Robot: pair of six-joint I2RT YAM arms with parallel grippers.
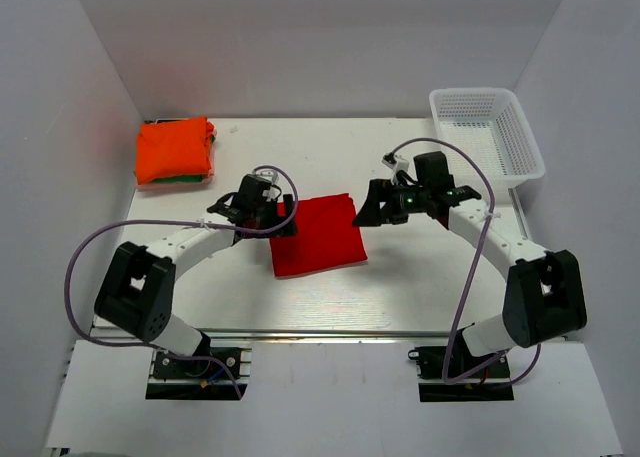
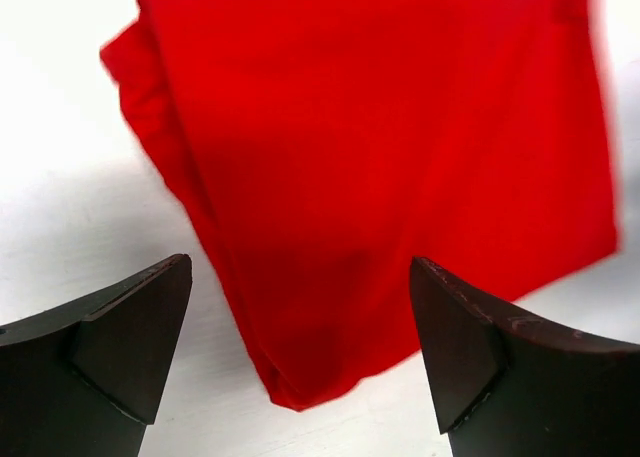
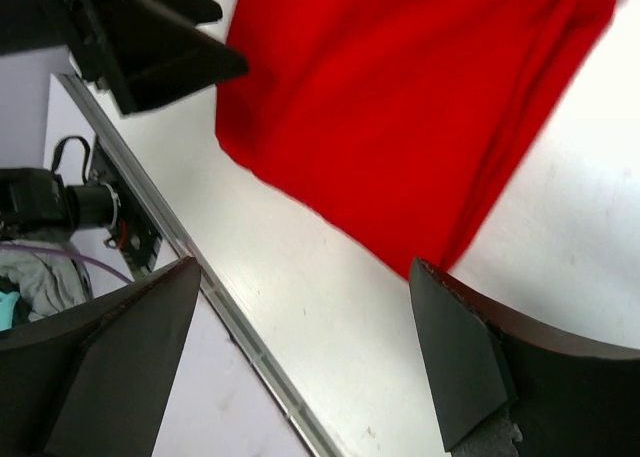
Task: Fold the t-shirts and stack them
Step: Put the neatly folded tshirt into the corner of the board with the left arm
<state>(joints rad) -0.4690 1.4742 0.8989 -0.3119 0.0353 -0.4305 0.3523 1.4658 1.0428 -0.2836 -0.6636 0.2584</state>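
Red t-shirt lies mid-table as a compact, roughly rectangular folded packet, slightly skewed, flat on the surface. Left gripper sits at its left edge, jaws wide apart, holding nothing; in the left wrist view a folded corner of the cloth lies between the fingers and below them. Right gripper is at the far right corner of the shirt, jaws also spread and empty; right wrist view shows the cloth edge just ahead of the fingers, not pinched. Orange t-shirt is folded at the far left corner, sitting on a green t-shirt of which only a sliver shows. White basket is at the far right, well apart, looks empty. Step, as I judge it: folding of the red one looks done or nearly so, stacking not yet done. Next move likely calls for pinching through all the layers at an edge, probably by the left arm since it's nearer the pile, lifting without the fold opening, then setting it squarely on the orange one. Risk: grabbing the top layer only and unfolding it
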